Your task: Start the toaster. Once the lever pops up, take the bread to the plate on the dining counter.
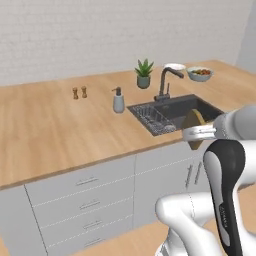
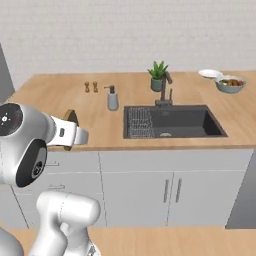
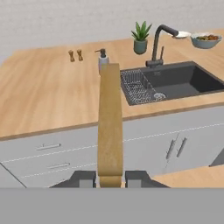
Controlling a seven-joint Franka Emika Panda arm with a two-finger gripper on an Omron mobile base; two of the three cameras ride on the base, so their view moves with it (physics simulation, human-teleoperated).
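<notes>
Brown bread (image 3: 109,122) sits edge-on in the claw (image 3: 110,178), clamped between its 2 dark fingers (image 3: 83,178) and held in the air in front of the grey drawers (image 1: 85,200). Beyond it the wooden surface (image 1: 45,125) carries a black sink (image 2: 172,121), a soap dispenser (image 2: 113,98), 2 small shakers (image 1: 79,92) and a potted plant (image 2: 158,75). Near the far right end, a white plate (image 2: 210,73) lies just beside a fruit bowl (image 2: 230,84).
</notes>
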